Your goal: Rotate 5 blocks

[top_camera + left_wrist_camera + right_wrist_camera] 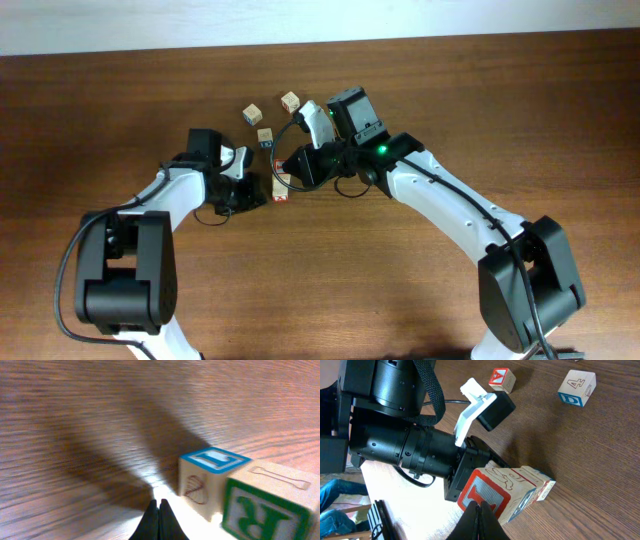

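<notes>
Bench: we are looking down on a dark brown wood-grain bench [520, 90], with both arms reaching in toward its middle.
Left jaws: they are pressing fully together on nothing, their dark fingertips [151, 525] pointing low over the bench.
Green cube: a wooden cube with a green R face [262, 515] is sitting just right of those tips, close against a pale wooden cube with a blue-framed top [210, 477].
Right jaws: these too are meeting tip to tip and gripping nothing, the fingertips [472, 525] hanging in front of a wooden cube with a red-framed face [492, 491]; we cannot tell whether they are touching it.
Behind: a small cube with a red A [501, 379] and a pale cube with a blue-lettered side [576, 387] are standing well apart from that cube.
</notes>
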Controlling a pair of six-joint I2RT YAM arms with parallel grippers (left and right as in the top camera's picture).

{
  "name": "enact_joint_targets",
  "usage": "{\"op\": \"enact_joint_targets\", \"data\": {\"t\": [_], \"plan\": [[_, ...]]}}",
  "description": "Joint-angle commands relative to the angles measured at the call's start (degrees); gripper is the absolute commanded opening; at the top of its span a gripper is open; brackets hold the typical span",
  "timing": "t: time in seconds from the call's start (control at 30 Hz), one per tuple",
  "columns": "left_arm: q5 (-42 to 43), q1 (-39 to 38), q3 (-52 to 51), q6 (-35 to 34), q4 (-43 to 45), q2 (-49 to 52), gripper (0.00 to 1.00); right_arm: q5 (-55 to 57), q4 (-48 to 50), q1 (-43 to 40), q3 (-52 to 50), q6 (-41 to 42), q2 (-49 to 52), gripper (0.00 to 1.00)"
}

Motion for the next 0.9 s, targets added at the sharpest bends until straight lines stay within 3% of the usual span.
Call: {"op": "enact_joint_targets", "data": {"t": [0.0,0.13,0.87], "plan": [[-5.73,0.96,0.79,-0.33,-0.55,-0.33,0.0,5.07,-1.73,0.9,-2.19,-0.15,3.91,0.04],[-12.11,0.98,0.79,-1.88,-0.87,-0.33,0.0,5.31,-1.57,0.92,-2.19,-0.17,3.91,0.04],[-13.27,0.98,0.79,-1.86,-0.94,-0.33,0.0,9.94,-3.13,3.48,0.13,-5.33,3.91,0.04]]}}
